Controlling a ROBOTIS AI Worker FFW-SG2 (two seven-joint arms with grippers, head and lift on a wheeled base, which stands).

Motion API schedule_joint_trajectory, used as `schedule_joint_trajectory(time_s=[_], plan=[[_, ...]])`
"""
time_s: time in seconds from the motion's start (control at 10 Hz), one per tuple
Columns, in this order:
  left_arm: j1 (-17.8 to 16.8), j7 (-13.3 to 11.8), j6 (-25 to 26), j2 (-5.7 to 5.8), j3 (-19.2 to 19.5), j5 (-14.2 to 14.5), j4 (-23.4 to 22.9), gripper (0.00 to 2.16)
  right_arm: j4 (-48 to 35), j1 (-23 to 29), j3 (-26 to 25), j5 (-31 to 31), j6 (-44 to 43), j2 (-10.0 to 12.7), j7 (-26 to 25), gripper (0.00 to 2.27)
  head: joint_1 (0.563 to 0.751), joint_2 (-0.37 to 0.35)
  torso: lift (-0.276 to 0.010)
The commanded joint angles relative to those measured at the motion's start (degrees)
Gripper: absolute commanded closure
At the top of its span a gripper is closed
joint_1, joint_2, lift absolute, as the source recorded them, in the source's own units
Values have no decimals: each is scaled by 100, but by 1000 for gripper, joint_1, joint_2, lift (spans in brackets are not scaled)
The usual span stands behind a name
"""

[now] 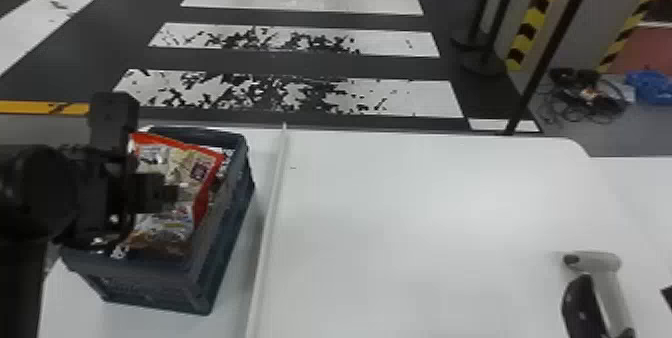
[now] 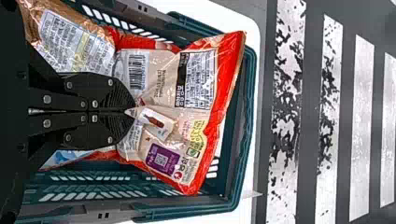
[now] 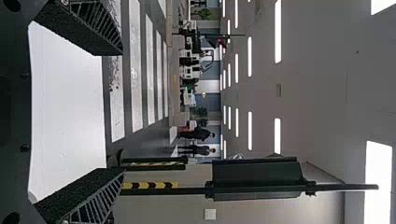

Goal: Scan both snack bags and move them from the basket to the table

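- Open hall all around: pale ceiling (image 3: pixel 317 93) with strip lights, dark floor (image 1: pixel 300 63) with worn white crossing stripes, yellow-and-black hazard bands (image 1: pixel 530 27) to the far right.
- White worktop (image 1: pixel 400 212) across the front, smooth, with a raised pale strip (image 1: pixel 270 212) just beside the basket.
- Dark green basket (image 1: pixel 225 247) on the left end of the worktop, holding both snack bags.
- Red-edged snack bag (image 2: pixel 191 140) inside, partly over the other snack bag (image 2: pixel 77 46). Lift slowly and straight up, high enough to clear the rim, without dragging the lower one along. Then carry rightward over the strip.
- Left gripper (image 2: pixel 130 111) above the basket, fingers closed together, seemingly on a small fold of the red-edged film. Avoid jerks: likely to slip or tear from so slight a pinch.
- Right gripper (image 3: pixel 123 111) spread wide, empty; probably best for fetching the scanner.
- Grey-and-black scanner (image 1: pixel 607 262) near the worktop's right side.
- Barcode (image 2: pixel 137 72) close to the left fingertips; smooth the creases and leave uncovered for scanning.
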Motion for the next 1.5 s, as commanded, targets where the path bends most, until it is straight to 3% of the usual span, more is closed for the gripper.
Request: schedule_joint_trajectory(time_s=[0.0, 0.3, 0.7, 1.1, 1.4], plan=[[89, 37, 7, 15, 36, 39, -132, 1835, 0, 0, 16, 24, 0, 0, 0, 19, 695, -21, -98], [142, 195, 7, -2, 186, 356, -299, 1835, -9, 27, 16, 24, 0, 9, 0, 19, 695, -9, -98], [151, 414, 7, 7, 115, 373, -660, 1835, 0, 53, 16, 41, 0, 27, 0, 19, 695, -14, -98], [353, 406, 7, 42, 168, 549, -1292, 1835, 44, 27, 33, 76, 0, 35, 0, 19, 695, -20, -98], [529, 450, 7, 50, 230, 479, -1626, 1835, 114, -26, 104, 112, 17, 35, 0, 19, 695, -18, -98]])
